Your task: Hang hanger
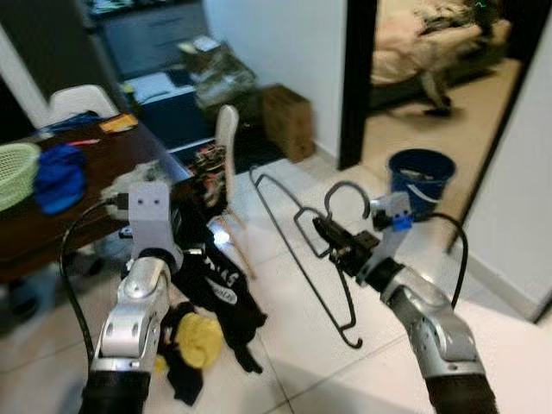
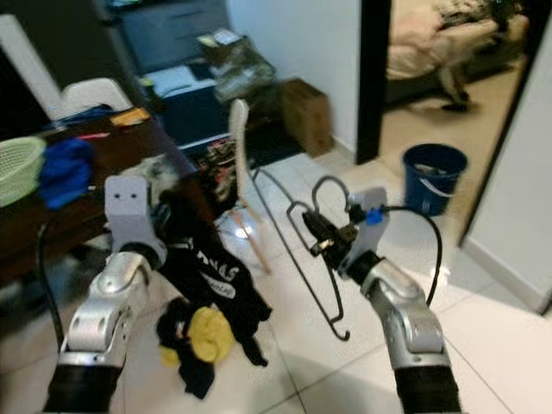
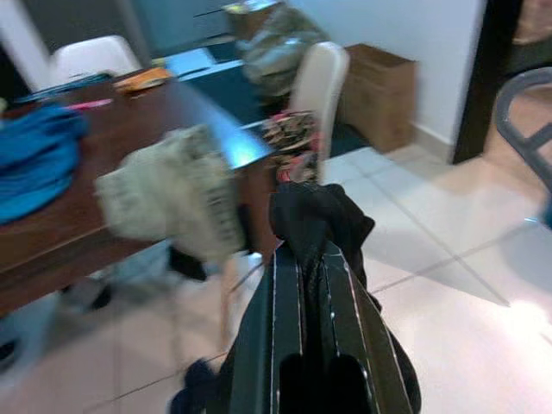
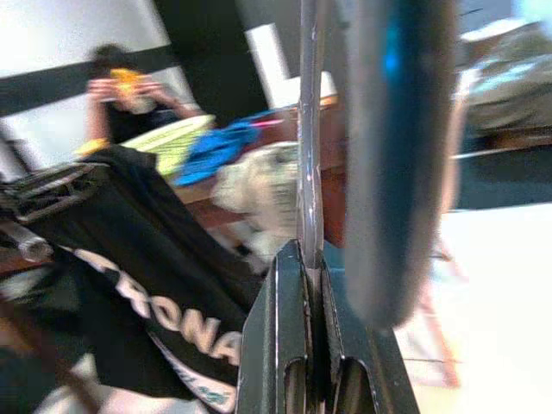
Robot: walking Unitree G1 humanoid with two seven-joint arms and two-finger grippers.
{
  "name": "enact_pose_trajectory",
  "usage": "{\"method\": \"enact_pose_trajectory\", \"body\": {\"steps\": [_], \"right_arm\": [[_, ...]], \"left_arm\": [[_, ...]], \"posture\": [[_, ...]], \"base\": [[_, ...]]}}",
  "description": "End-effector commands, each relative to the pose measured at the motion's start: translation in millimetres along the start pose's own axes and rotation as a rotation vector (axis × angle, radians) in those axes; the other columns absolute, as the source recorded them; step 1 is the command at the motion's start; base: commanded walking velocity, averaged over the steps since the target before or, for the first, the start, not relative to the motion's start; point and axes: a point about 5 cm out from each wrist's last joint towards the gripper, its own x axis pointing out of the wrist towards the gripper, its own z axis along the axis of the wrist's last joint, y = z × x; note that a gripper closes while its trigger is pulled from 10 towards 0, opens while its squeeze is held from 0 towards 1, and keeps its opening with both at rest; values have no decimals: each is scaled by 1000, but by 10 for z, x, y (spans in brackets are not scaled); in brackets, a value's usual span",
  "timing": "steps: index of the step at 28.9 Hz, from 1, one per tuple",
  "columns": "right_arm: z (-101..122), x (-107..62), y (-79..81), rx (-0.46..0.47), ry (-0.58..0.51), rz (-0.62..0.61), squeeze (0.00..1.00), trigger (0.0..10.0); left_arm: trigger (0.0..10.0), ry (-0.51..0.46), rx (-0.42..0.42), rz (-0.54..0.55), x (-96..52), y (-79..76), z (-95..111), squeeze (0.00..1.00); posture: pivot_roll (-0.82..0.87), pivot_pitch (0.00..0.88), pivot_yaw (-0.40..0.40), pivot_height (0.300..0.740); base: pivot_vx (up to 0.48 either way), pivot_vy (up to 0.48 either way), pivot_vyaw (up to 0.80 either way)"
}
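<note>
Dark wooden table takes up the left side w/ a bunch of stuff on it: pale green basket at the far left edge, a blue cloth just beside it, a greyish rag near the table's corner; white chair behind the table, another white chair near the corner on the tile floor; cardboard box against the white wall further back, blue bucket by the dark doorway on the right, a bed w/ rumpled covers in the room past it

Black shirt w/ white lettering hangs from the left gripper; fingers are clamped tight on the bunched fabric, rest of it drapes down toward the floor; under it there's a pile of dark clothes w/ a yellow piece lying on the tiles

Wire hanger is up in the air in front of the robot, between the two arms, tilted w/ the hook up by the right gripper and the long side slanting down toward the floor; right gripper's fingers are pinched closed on the wire near the neck, wrist cam shows the thin metal rod running straight up out of the closed fingertips; hanger and shirt are near each other but apart; a person in dark clothes shows blurry in the bg of the right wrist cam
</note>
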Motion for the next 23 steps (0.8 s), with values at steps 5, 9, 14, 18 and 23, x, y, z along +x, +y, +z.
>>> {"method": "enact_pose_trajectory", "body": {"steps": [5, 9, 14, 18, 23], "right_arm": [[17, 31, 36, -6, -32, -3, 0, 10000], [25, 31, 30, 2, -38, -8, 0, 10000], [51, 27, 32, 5, -52, -3, 0, 10000], [60, 10, 51, 0, -51, 30, 0, 10000], [65, -4, 88, -14, -48, 65, 0, 10000]], "left_arm": [[10000, -11, 12, 29, -3, 79, 20, 0], [10000, -9, 11, 29, -2, 78, 19, 0], [10000, -11, 10, 26, 6, 69, 27, 0], [10000, -7, 12, 22, 6, 59, 10, 0], [10000, 10, 25, 19, -18, 59, -55, 0]], "posture": [[-2, 0, 103, 740], [-2, 0, 103, 740], [-2, 0, 103, 740], [-2, 0, 103, 740], [-2, 0, 103, 740]], "base": [[0, 0, 433], [0, 0, 0], [0, 0, 0], [0, 0, 198], [0, 0, 794]]}}
